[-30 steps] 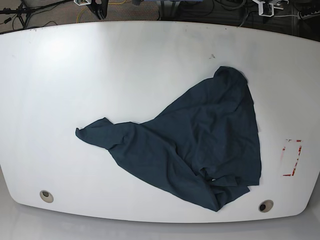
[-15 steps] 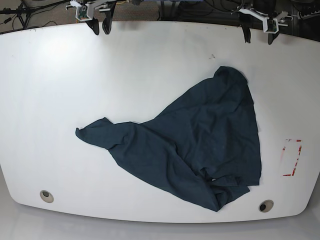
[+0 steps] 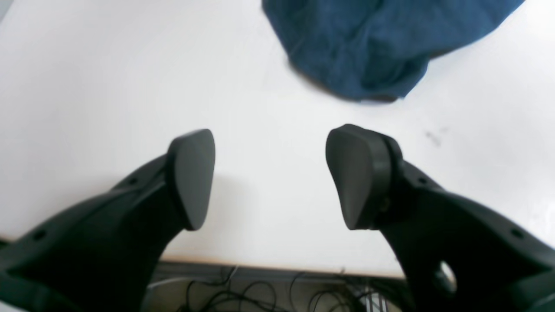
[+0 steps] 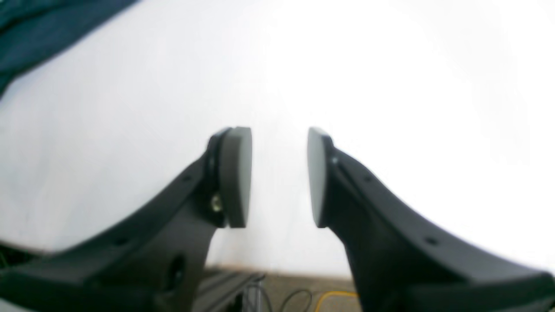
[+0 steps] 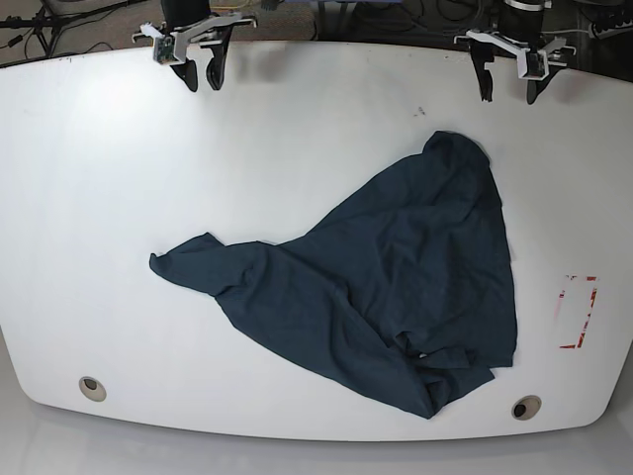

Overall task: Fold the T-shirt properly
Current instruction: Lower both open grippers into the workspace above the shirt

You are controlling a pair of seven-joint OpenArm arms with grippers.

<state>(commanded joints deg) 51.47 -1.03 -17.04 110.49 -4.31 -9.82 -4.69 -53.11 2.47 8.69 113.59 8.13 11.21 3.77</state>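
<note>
- While both arms hung over the far edge of the white worktop (image 5: 119, 198), the T-shirt (image 5: 396, 277) was lying in a crumpled heap, not flattened out at all, on the side of the left arm and toward the near edge.
- One narrow bit of the shirt stretched out past the middle of the worktop, and a rounded lump of it pointed to the far edge, not far from the left gripper (image 5: 508, 79).
- Left gripper: fingers (image 3: 190, 177) spread wide apart, nothing between them, up off the surface. In the left wrist view the blue fabric (image 3: 373, 47) sat just ahead of the tips, not touching them.
- Right gripper (image 5: 201, 67): fingers (image 4: 236, 173) only a little apart, a narrow gap, holding nothing. It was well away from the shirt; the right wrist view only caught a dark corner of the cloth (image 4: 47, 26) at the upper left.
- A small white speck showed in the bunched folds near the front edge of the shirt, too tiny to tell what it was.
- Also on the worktop: a red-outlined rectangle mark (image 5: 578, 312) just beside the shirt on the left arm's side, two round holes (image 5: 91, 387) near the front corners, and a little dark smudge (image 5: 419, 111) near the far edge.
- Cables (image 3: 243, 294) were visible under the back edge.
</note>
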